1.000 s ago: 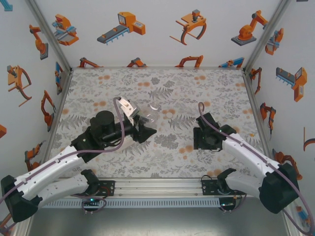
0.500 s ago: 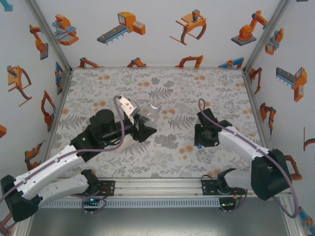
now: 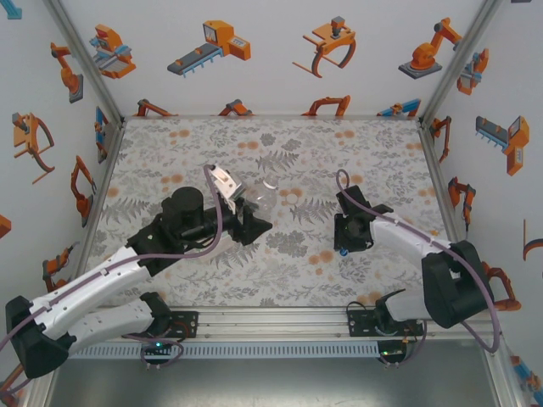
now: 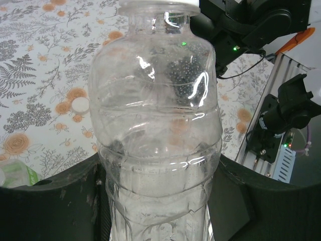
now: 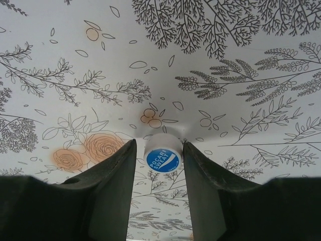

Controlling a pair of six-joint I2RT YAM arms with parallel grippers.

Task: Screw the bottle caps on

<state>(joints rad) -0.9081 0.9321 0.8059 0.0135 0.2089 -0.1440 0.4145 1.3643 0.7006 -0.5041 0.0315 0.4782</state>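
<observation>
Although nothing is screwed on so far, by my reading the first pairing is being set up. From above, the left pincer (image 3: 251, 219) is clamped round the clear bottle (image 3: 262, 197), which is held tilted over the middle of the worktop (image 3: 280, 144). The right pincer (image 3: 343, 248) is down at the surface, well apart to the right, with a speck of the blue cap (image 3: 341, 252) at its tips. At the left wrist, the bottle stands between the dark fingers (image 4: 55, 201) with its threaded mouth bare. A small white disc (image 4: 80, 104), perhaps another cap, lies on the worktop beyond. At the right wrist, the blue cap lies flat with its printed top up. It sits between two fingers (image 5: 110, 191) drawn narrow and just beside its rim, and I cannot tell whether they grip it. I judge that what is left is nearly everything: seizing this cap, carrying it to the open mouth, twisting it home, then doing the same for the other bottles.
</observation>
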